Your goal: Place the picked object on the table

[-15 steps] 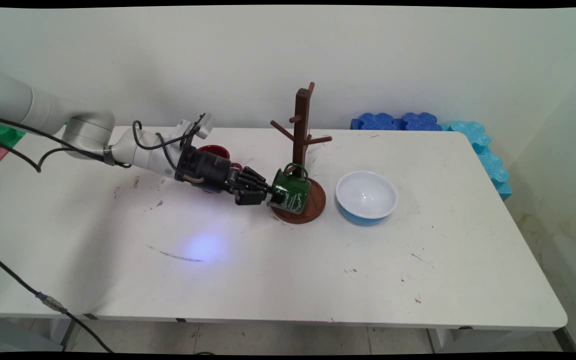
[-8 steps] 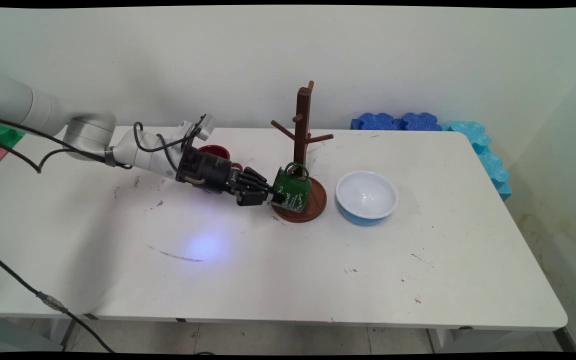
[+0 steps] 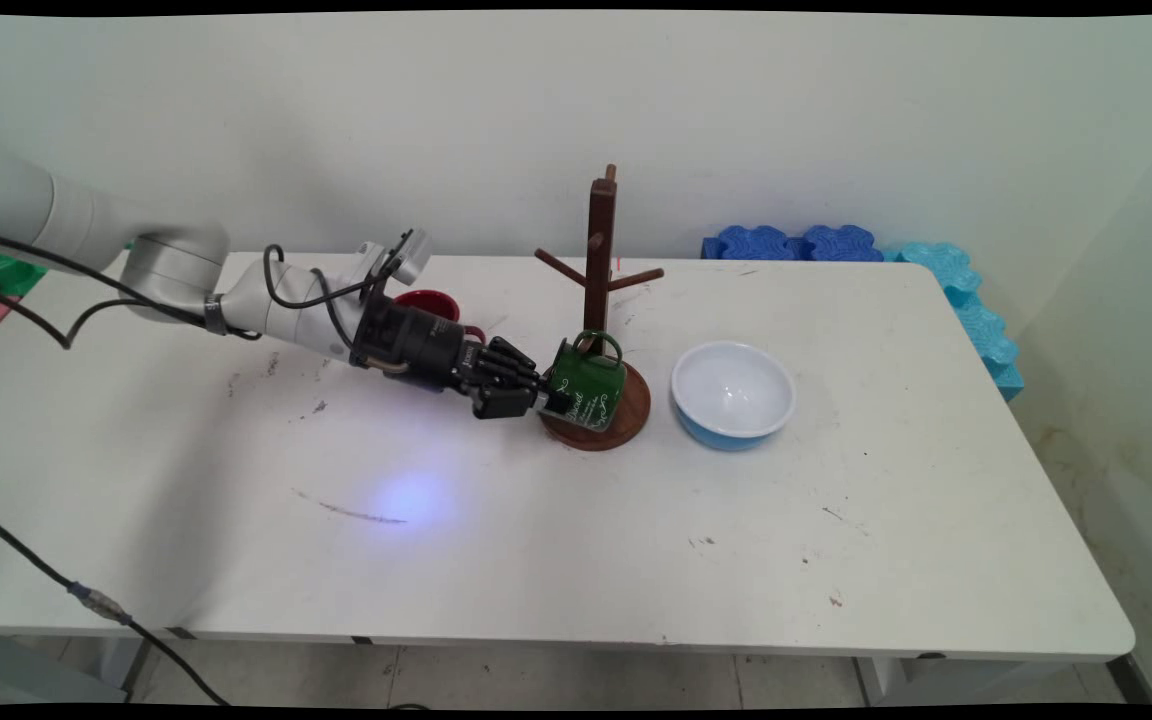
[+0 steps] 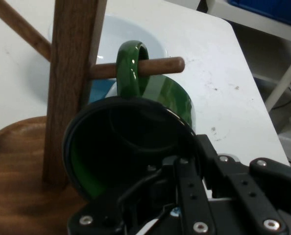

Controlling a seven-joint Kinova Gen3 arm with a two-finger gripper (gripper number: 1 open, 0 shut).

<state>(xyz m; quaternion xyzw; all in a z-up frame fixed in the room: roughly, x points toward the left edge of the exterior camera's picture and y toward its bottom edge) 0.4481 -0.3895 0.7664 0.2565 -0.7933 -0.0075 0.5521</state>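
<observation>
My gripper (image 3: 544, 398) is shut on the rim of a green mug (image 3: 586, 385) that lies tipped on its side over the round base (image 3: 633, 405) of a brown wooden mug tree (image 3: 598, 250). In the hand view the green mug (image 4: 175, 98) faces me mouth-first, and its handle (image 4: 128, 68) is threaded over a low peg (image 4: 160, 65) beside the post (image 4: 72, 73). My gripper (image 4: 177, 166) pinches the lower rim, one finger inside the mug and one outside.
A red mug (image 3: 428, 302) stands behind my wrist, partly hidden. A white bowl with a blue outside (image 3: 733, 392) sits just right of the tree base. Blue foam blocks (image 3: 796, 243) line the table's far right corner, and more foam blocks (image 3: 981, 325) run along its right edge.
The mug tree's post, leaning right before, now stands more upright and its top has shifted left. The gripper and the green mug have barely moved.
</observation>
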